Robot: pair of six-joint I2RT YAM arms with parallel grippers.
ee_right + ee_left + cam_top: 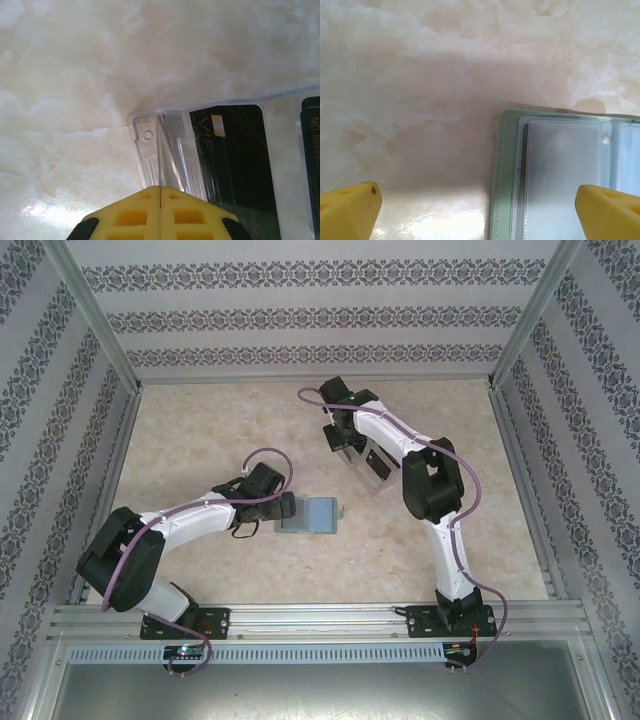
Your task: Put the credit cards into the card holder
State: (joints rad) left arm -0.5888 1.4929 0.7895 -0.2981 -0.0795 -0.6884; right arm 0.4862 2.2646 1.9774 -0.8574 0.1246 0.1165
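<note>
The card holder point(310, 513) lies open at the table's middle, its grey-green cover point(506, 170) and clear sleeves facing up. My left gripper point(286, 508) hovers wide open over its left edge, which lies between the yellow fingertips point(355, 200). My right gripper point(159, 189) is shut on a thin credit card point(159, 150), seen edge-on as a dark line rising from the fingertips over the corner of the clear tray point(147, 135). Another black credit card point(235, 155) marked VIP lies in the tray, and a further one point(312, 150) shows at the right edge.
The clear plastic tray point(375, 470) sits at the back right of the marble table, under the right arm. Aluminium frame rails point(520, 470) and patterned walls close in the table on three sides.
</note>
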